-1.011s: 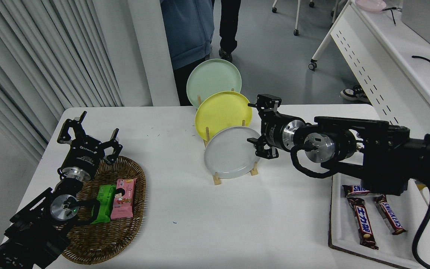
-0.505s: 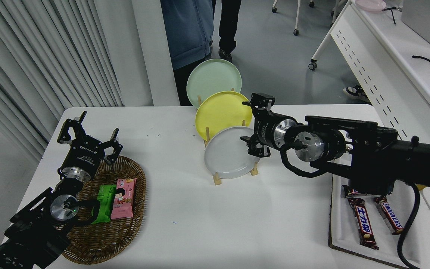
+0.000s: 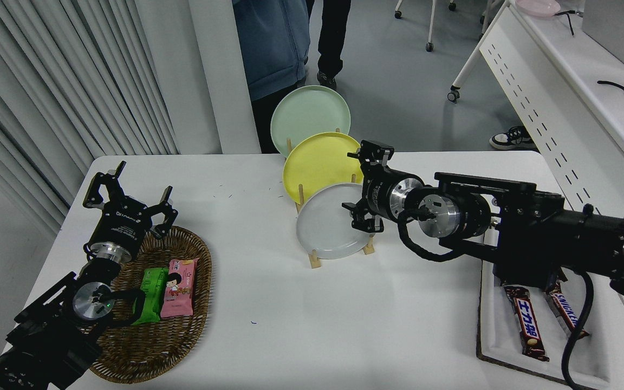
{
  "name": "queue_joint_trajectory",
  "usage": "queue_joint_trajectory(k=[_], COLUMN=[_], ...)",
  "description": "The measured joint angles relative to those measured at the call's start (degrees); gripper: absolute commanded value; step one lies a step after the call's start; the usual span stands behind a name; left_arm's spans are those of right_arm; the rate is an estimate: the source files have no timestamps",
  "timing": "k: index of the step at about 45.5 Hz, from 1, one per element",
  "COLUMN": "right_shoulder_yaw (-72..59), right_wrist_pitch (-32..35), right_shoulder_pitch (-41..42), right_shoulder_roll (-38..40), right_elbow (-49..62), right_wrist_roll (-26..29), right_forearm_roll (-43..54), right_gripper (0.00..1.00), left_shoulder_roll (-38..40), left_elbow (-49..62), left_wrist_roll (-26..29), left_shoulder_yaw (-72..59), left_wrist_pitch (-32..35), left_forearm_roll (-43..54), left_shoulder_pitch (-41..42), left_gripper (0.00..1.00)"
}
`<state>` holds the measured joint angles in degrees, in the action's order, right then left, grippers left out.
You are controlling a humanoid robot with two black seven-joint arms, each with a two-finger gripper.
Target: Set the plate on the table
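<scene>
The light-grey plate [image 3: 325, 225] stands tilted in the front slot of a wooden rack [image 3: 314, 260] on the white table [image 3: 344, 314]. A yellow plate [image 3: 317, 165] and a mint green plate [image 3: 306, 114] stand behind it. My right gripper [image 3: 363, 187] is open, with its fingers spread above and below the grey plate's right rim. I cannot tell whether it touches the plate. My left gripper [image 3: 128, 195] is open and parked at the lower left, above a wicker basket.
A wicker basket [image 3: 182, 346] with snack packs sits at the front left. A white tray [image 3: 488, 336] with chocolate bars sits at the front right. A person [image 3: 274, 43] stands behind the table. A white desk [image 3: 561, 70] stands at the far right.
My right gripper has moved left, from beside the grey plate's right edge to over its rim. The plates and the left arm have not moved.
</scene>
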<state>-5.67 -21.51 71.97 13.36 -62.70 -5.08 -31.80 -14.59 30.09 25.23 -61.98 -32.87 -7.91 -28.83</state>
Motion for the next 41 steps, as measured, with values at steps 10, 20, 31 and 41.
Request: queue_joint_trajectory(k=[10,20,31,41], right_shoulder_yaw=[-0.3,-0.7,-1.7,-2.0], right_wrist_pitch=[-1.0,-1.3,-1.4,-0.7], right_shoulder_pitch=[0.7,1.4,1.6,1.7], right_shoulder_roll=[-0.6,-1.2,-3.4,-4.9], right_elbow=[1.1,2.4,6.3,8.8], right_wrist_roll=[0.7,1.2,2.6,4.2], right_forearm_roll=[0.1,0.4,0.5,0.5], right_gripper=[0.90,0.88,0.88,0.92], left_shoulder_roll=[0.0,0.0,0.0,0.0], left_elbow=[0.0,0.0,0.0,0.0], left_wrist_roll=[0.0,0.0,0.0,0.0], left_shoulder_yaw=[0.0,0.0,0.0,0.0], left_wrist_pitch=[0.0,0.0,0.0,0.0], left_forearm_roll=[0.0,0.0,0.0,0.0], left_shoulder_pitch=[0.0,0.0,0.0,0.0], left_gripper=[1.00,1.00,1.00,1.00])
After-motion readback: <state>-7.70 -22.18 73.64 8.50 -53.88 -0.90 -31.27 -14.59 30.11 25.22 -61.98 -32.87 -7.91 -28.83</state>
